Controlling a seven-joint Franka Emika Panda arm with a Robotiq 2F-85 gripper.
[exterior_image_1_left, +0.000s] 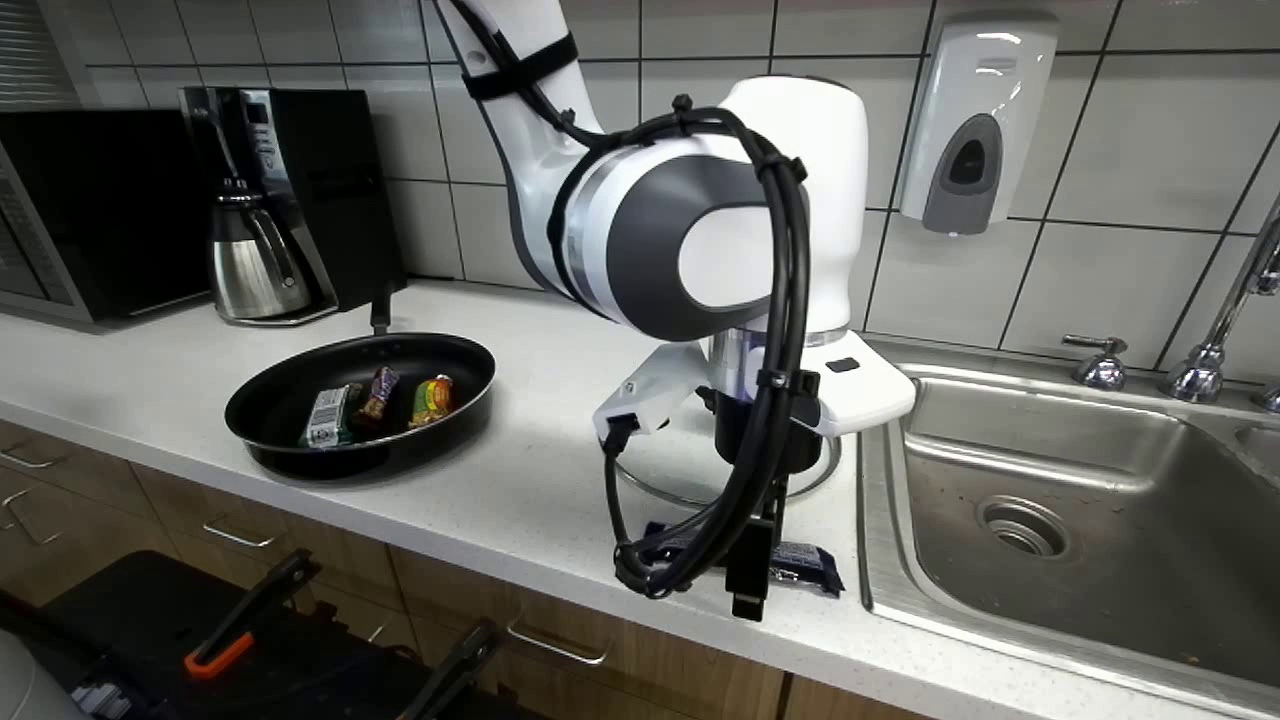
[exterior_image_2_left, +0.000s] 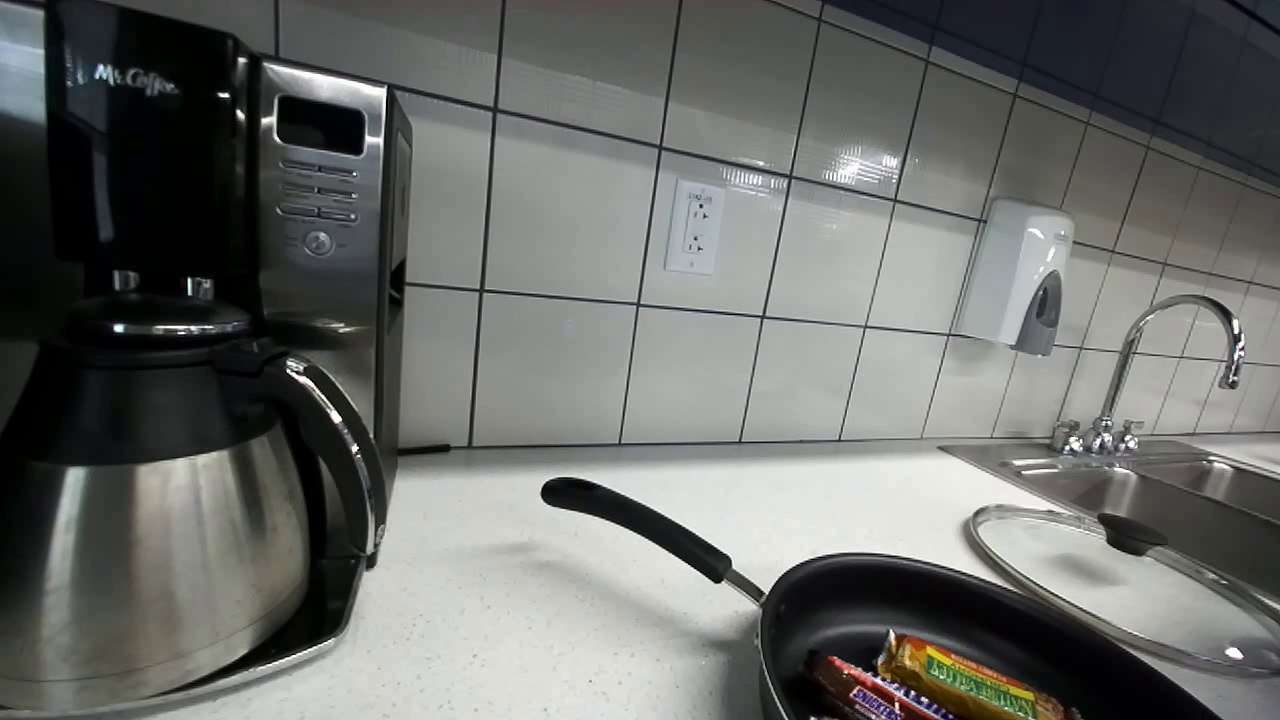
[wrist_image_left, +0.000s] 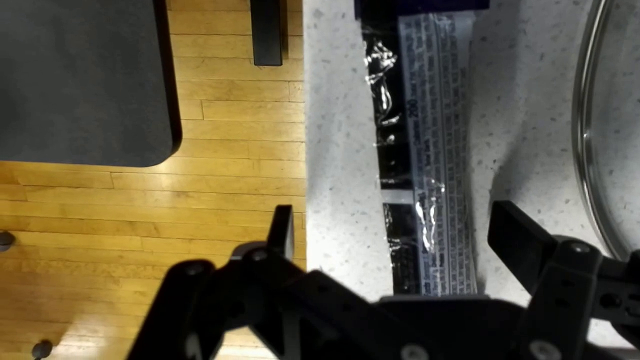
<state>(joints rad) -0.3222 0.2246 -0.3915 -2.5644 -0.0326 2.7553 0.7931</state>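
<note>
Tiled wall (exterior_image_1_left: 1130, 290), pale with dark grout, above a speckled white worktop (exterior_image_1_left: 560, 400); clock positions are read about the tool (wrist_image_left: 395, 232) in the view named.

Tool: one, fingers (wrist_image_left: 520, 245) spread wide at 9 and 3 o'clock in the wrist view, nothing held; the 9 o'clock finger appears out past the worktop's front edge.

Packet (wrist_image_left: 440, 165): one, long, dark and glossy, with a pale printed band. Lies on the worktop along its front edge, running 12 to 6 o'clock between the fingers, no contact visible, apparently closer to the 3 o'clock finger.

Glass lid (exterior_image_2_left: 1070, 590): one, black knob, resting on the worktop; rim at 2 o'clock in the wrist view, near that finger.

Frying pan (exterior_image_1_left: 380, 462): one, black, at 10 o'clock in an exterior view, three wrapped snacks (exterior_image_1_left: 432, 400) inside.

Sink (exterior_image_1_left: 880, 530): steel, between 2 and 3 o'clock in an exterior view.

Possible faults: an off-centre close could let the 3 o'clock finger shove the packet toward 9 o'clock and off the edge; slick film could slide out of a shallow pinch; sideways drift could knock the lid rim. Fingertip height above the worktop is a few centimetres.
</note>
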